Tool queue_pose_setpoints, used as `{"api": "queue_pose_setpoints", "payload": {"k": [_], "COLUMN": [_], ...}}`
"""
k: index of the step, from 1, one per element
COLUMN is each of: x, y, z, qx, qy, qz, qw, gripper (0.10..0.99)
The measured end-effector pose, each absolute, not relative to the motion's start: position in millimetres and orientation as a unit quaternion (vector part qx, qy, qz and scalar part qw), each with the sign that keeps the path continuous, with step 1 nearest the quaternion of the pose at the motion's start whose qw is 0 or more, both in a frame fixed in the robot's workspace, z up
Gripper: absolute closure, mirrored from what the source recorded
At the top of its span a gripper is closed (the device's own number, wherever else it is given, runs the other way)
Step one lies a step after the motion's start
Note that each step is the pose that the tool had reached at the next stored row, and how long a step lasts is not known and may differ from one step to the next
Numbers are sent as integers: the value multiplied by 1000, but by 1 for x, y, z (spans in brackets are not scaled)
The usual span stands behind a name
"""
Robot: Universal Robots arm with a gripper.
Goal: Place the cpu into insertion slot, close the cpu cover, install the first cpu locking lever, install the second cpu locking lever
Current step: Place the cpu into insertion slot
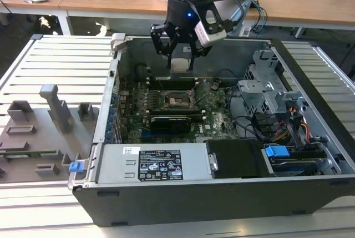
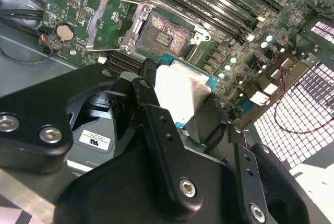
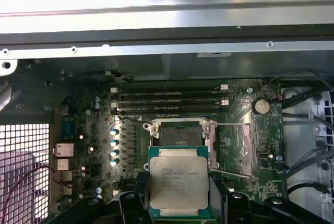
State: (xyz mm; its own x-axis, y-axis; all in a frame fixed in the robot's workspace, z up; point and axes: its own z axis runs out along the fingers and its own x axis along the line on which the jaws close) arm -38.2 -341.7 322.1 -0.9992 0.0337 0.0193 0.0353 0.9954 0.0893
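My gripper (image 1: 181, 60) is shut on the cpu (image 1: 180, 64), a flat square chip with a pale metal top, held by two opposite edges. In both wrist views the cpu (image 3: 178, 184) (image 2: 182, 96) sits between the black fingers (image 3: 142, 195). It hangs in the air above the motherboard, near the insertion slot (image 1: 175, 101) and apart from it. The slot (image 3: 180, 133) (image 2: 164, 37) lies bare with a dark centre. The cpu cover (image 2: 107, 21) is swung open beside it, and thin wire levers (image 3: 235, 125) stand loose along the socket.
The open computer case (image 1: 310, 82) holds a labelled power supply (image 1: 161, 163), a drive cage (image 1: 266, 91), cables (image 1: 277, 127) and a blue tab (image 1: 276, 151). Long memory slots (image 3: 169, 101) run beside the socket. Grey fixtures (image 1: 55, 107) stand at the exterior view's left.
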Motion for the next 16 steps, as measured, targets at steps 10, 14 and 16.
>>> {"api": "queue_pose_setpoints", "payload": {"k": [10,14,16], "x": [-38,-38,-38], "y": [-342,-342,-342], "z": [313,309,308], "qx": [-17,-17,-17], "qy": [-999,-999,-999], "qz": [-45,-45,-45], "qw": [9,9,9], "gripper": [545,545,545]}}
